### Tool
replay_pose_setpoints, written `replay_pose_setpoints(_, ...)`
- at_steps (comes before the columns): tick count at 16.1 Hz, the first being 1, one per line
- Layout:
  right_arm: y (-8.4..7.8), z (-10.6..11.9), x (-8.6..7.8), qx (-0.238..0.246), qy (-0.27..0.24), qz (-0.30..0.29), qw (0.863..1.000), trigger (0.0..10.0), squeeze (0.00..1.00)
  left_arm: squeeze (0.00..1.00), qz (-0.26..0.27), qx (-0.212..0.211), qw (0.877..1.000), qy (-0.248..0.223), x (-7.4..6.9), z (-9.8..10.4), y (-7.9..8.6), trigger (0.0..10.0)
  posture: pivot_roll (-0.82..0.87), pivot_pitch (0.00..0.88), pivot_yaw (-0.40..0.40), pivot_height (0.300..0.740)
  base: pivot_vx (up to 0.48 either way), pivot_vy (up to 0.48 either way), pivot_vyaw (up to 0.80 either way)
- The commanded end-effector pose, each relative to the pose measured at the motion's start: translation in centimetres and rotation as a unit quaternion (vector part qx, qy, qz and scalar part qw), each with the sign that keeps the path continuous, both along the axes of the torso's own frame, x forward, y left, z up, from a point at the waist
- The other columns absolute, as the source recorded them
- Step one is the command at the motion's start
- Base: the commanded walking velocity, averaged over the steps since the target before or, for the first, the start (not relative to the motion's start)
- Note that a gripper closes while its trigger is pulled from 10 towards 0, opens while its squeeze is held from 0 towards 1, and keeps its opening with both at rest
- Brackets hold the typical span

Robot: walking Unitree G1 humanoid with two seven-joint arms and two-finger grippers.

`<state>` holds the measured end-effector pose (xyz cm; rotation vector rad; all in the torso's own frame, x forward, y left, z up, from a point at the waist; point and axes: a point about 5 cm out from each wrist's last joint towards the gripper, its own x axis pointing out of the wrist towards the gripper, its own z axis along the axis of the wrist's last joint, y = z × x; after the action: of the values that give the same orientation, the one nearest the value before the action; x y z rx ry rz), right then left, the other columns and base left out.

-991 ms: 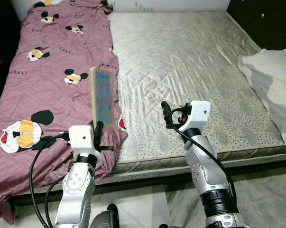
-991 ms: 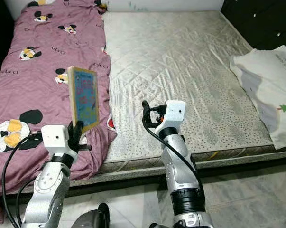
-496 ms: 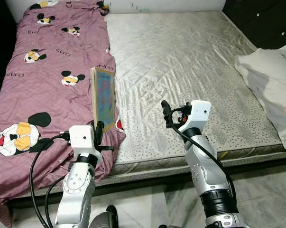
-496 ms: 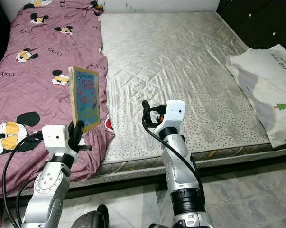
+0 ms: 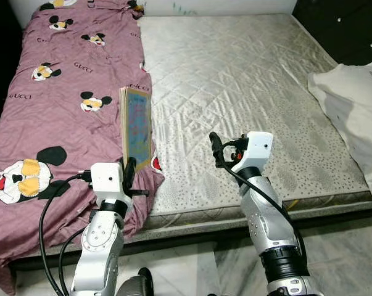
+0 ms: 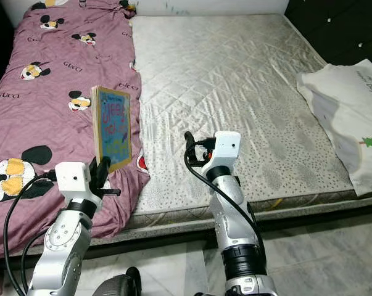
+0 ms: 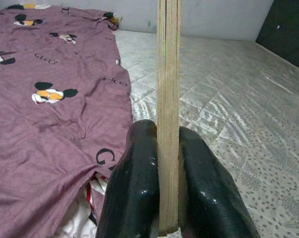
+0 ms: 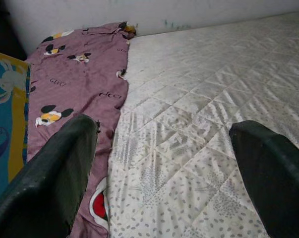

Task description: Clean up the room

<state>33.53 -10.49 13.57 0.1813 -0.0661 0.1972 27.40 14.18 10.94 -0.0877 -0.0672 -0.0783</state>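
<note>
What you can't fully see

Your left gripper covers the book's lower edge, and the wrist view cuts off its top. The white pillow runs off the right edge. The purple blanket is cropped at left and top. The book's cover print is too small to read.

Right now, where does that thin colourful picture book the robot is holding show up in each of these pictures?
Left eye view: the thin colourful picture book stands upright, left of centre, above the left tool.
Right eye view: same, left of centre.
Left wrist view: edge-on at centre, pinched between the black fingers.
Right wrist view: a strip of its cover at the picture's edge.
Shared landmark: the purple cartoon-mouse bedsheet.
</note>
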Motion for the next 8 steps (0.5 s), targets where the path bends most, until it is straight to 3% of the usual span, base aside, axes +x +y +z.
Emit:
replay_pose_setpoints(1,-0.18,-0.14,0.03,-0.005,0.0,-0.003,1.0,10.0,0.0,0.0,-0.009,-0.005,1.0,-0.013,0.09,0.55,-0.31,10.0,-0.04,0.154,-0.033,0.74,0.341,0.0,0.0)
replay_pose_setpoints(8,-0.31,-0.22,0.11,-0.009,-0.001,-0.004,1.0,10.0,0.0,0.0,-0.007,-0.002,1.0,-0.006,0.14,0.34,-0.37,10.0,-0.04,0.148,-0.034,0.74,0.329,0.0,0.0)
